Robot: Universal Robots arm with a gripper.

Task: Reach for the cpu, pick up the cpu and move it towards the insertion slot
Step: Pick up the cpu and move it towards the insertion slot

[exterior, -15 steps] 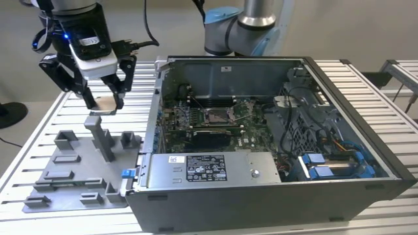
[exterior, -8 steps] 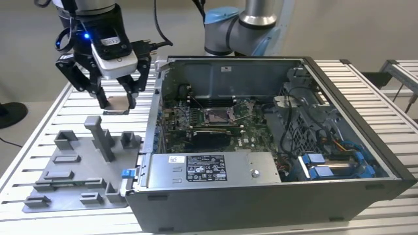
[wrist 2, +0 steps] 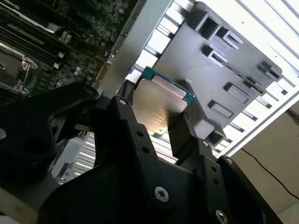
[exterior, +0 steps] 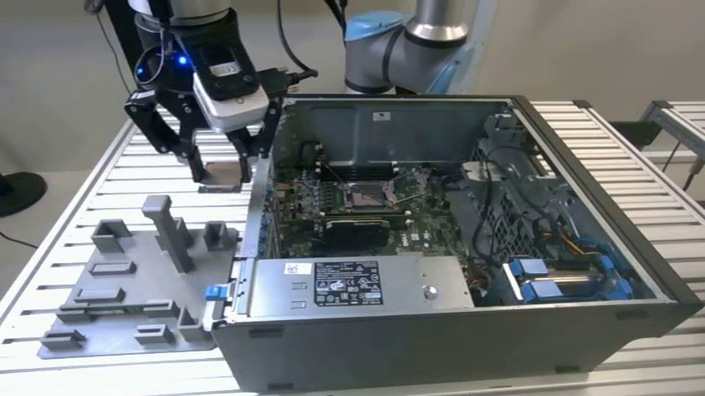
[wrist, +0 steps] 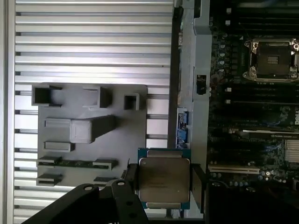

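1. The pincer [wrist: 164, 183] is closed on the cpu [wrist: 164, 179]. Its two black fingers [wrist: 132, 177] press on opposite edges of the chip. I judge this grip leaves the silvery metal top free and keeps the chip flat for the socket.
2. In the exterior view the cpu [exterior: 224, 172] hangs clear above the slatted worktop [exterior: 66, 214], just outside the side wall of the computer case [exterior: 441, 330]. It is not yet over the board.
3. From the pincer, the grey fixture plate [exterior: 121, 280] lies at about seven o'clock in the exterior view, on the worktop. Its upright blocks stand apart from the chip.
4. The insertion slot [exterior: 364, 195] sits inside the case at about three o'clock from the pincer, past the case wall. Its silver frame and dark centre face up, which I think suits a descent from above.
5. The lower face of the chip is hidden. The thin lever of the insertion slot [wrist: 272, 58] is hard to make out. In the second wrist view the black finger links cover part of the chip, and the socket is cut off at the picture's edge.
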